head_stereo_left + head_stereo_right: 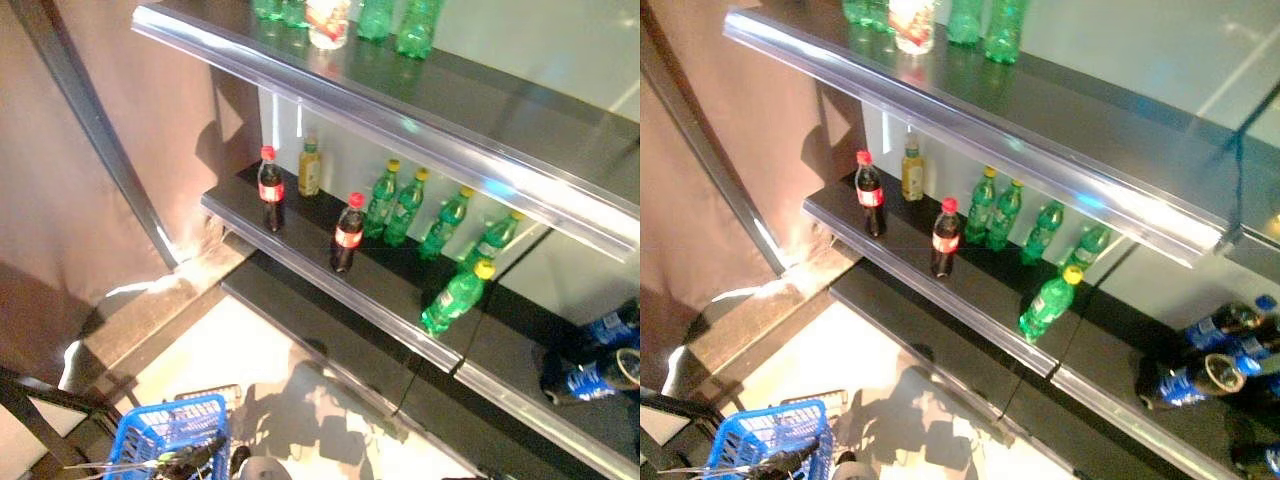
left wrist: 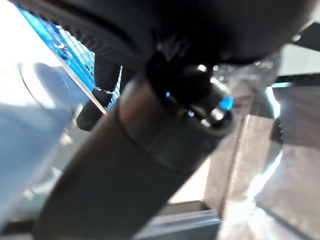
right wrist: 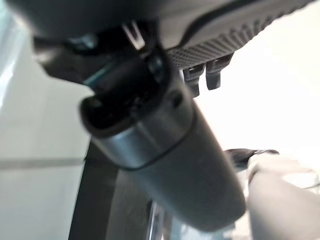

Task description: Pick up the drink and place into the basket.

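My left hand (image 1: 195,458) is gripping the basket (image 1: 150,430) at lower left. Only the right wrist view is showing my right hand (image 3: 207,75), fingers hanging apart. Colas (image 1: 348,232) are standing mid-shelf.

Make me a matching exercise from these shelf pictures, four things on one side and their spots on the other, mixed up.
Things:
1. Blue plastic basket
2. Yellow-capped green plastic bottle standing upright
3. Small yellowish bottle
4. Dark blue-labelled bottles

Places:
A. Middle shelf, at its front edge
B. Far right, standing
C. Low down, near left
D. Middle shelf, at the back wall

Pairs: 1-C, 2-A, 3-D, 4-B
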`<state>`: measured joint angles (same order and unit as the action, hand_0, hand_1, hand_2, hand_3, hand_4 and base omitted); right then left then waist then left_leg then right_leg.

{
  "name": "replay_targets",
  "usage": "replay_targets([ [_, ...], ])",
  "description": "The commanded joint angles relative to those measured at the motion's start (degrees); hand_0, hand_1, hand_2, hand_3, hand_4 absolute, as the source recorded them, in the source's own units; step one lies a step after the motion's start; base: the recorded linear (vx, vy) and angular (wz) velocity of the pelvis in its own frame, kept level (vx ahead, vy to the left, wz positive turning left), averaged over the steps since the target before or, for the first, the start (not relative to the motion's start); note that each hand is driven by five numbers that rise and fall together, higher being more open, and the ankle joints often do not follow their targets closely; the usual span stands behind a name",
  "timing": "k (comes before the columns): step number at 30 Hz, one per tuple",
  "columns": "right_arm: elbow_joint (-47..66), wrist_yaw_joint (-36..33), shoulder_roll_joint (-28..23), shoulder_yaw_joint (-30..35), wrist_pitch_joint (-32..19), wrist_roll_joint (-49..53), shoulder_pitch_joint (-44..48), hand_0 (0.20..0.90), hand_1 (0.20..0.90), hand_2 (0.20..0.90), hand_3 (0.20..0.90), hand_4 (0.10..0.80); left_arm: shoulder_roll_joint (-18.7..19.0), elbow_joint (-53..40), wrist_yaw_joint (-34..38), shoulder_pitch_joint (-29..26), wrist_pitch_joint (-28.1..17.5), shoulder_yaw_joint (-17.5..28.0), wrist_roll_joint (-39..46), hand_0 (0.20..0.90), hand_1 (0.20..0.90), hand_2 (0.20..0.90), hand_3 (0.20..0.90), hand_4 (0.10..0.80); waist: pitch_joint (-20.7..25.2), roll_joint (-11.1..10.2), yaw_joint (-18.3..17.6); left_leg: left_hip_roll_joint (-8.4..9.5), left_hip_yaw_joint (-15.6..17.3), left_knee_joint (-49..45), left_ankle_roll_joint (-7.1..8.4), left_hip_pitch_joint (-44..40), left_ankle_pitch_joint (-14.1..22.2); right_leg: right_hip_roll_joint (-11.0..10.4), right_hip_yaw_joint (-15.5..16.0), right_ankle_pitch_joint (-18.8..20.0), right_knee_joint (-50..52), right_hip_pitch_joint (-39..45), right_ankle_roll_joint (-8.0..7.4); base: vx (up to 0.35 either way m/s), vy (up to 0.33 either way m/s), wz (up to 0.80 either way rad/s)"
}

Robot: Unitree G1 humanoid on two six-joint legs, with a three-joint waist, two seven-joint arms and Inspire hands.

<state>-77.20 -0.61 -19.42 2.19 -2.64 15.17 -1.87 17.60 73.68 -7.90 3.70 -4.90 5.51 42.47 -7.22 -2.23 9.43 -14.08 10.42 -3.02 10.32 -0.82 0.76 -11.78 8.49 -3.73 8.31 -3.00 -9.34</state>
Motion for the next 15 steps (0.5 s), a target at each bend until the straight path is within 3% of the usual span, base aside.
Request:
replay_targets([
  [1,1.3,0.0,-0.1,0.2,-3.6,0.0,3.6,0.9,0.9,0.9,0.9,0.8,1.8,-4.7,-7.6,-10.4,-5.3,-4.0,-7.8,0.3,0.3,0.3,0.2,0.1,-0.4,-0.8,-4.1,-0.32,-3.3,-4.9,-0.81,5.3,-0.9,-5.9,1.2,2.3,-10.0,12.7,-4.28,0.056,0.013,-0.14],
  [6,1.1,0.0,-0.3,0.6,-3.5,-0.6,3.3,0.9,0.9,0.9,0.9,0.8,1.4,-4.2,-8.6,-9.8,-5.3,-4.4,-8.3,0.3,0.3,0.3,0.2,0.1,0.2,-0.2,-4.8,0.1,-3.4,-4.1,-0.36,3.9,-0.8,-5.8,0.5,2.2,-10.1,12.7,-3.99,0.03,0.011,-0.04],
  [15,0.5,-0.4,-0.1,0.3,-3.9,-0.4,3.2,0.9,0.9,0.9,0.9,0.8,1.4,-3.3,-9.0,-9.3,-5.0,-4.6,-9.0,0.3,0.3,0.3,0.2,0.1,1.1,0.4,-5.5,1.32,-3.7,-1.4,-1.11,0.5,0.0,-5.9,0.4,2.4,-8.5,11.0,-3.44,0.02,0.003,-0.01],
])
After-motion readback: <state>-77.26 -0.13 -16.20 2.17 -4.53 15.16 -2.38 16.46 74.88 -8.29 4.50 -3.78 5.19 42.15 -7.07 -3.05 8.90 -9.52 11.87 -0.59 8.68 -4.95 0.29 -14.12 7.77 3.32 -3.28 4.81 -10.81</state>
